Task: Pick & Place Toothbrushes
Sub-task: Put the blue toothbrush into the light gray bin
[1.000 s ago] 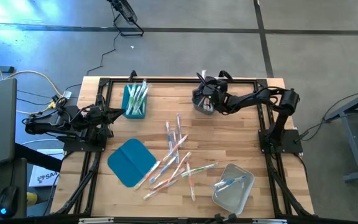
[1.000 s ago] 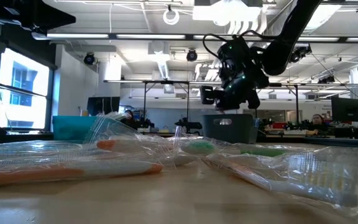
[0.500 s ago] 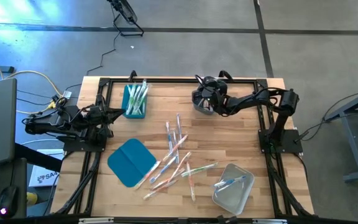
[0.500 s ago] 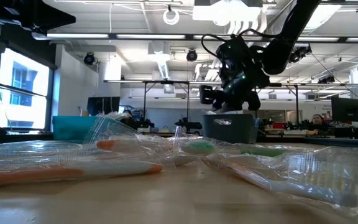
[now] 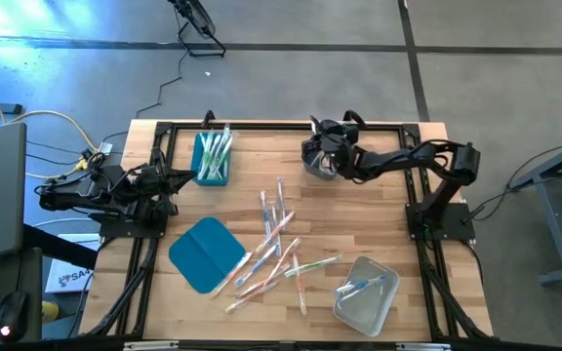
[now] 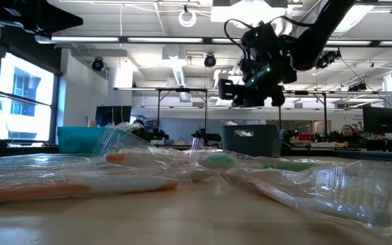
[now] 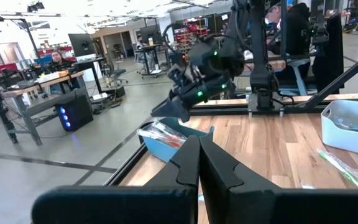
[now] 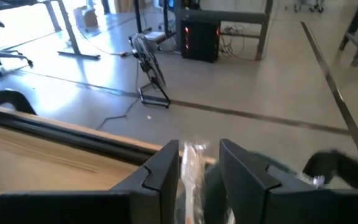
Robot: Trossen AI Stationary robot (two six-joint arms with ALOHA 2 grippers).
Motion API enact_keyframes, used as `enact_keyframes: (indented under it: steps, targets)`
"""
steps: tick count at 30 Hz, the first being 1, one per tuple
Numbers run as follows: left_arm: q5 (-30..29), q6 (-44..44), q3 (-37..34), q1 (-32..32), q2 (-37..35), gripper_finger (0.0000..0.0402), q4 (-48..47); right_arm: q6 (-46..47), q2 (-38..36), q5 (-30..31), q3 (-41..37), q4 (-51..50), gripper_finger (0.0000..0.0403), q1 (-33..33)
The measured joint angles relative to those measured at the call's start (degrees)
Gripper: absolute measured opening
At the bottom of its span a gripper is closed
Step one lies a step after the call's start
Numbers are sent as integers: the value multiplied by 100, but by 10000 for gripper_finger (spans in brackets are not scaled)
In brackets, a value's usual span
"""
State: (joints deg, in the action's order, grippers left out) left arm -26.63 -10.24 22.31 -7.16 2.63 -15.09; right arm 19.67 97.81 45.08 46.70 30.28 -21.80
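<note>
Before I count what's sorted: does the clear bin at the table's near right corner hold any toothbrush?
Yes, the high view shows a toothbrush with blue parts lying inside the clear bin.

Open lab: workbenches (image 7: 39, 81) (monitors (image 7: 82, 43) atop), concrete floor.

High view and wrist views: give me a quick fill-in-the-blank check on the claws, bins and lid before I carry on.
1. The right claw hovers, fingers apart, over the ___ rectangular bin.
2. The left claw, parked at its own table edge, is ___.
3. The flat teal lid lies on the ___ arm's side of the loose wrapped toothbrushes.
4. The clear rectangular bin holds ___ toothbrushes than the teal rectangular bin.

Missing words: grey; shut; left; fewer
</note>
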Motion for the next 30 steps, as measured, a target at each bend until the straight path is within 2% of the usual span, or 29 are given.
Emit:
enact_keyframes:
  steps: [19,30]
  targets:
    - [0,0,-4,0,0,0,0,-914,-1103,-1,0,1,97,824]
    - [0,2,-4,2,1,0,6,-1717,-1142,-22,0,357,97,1358]
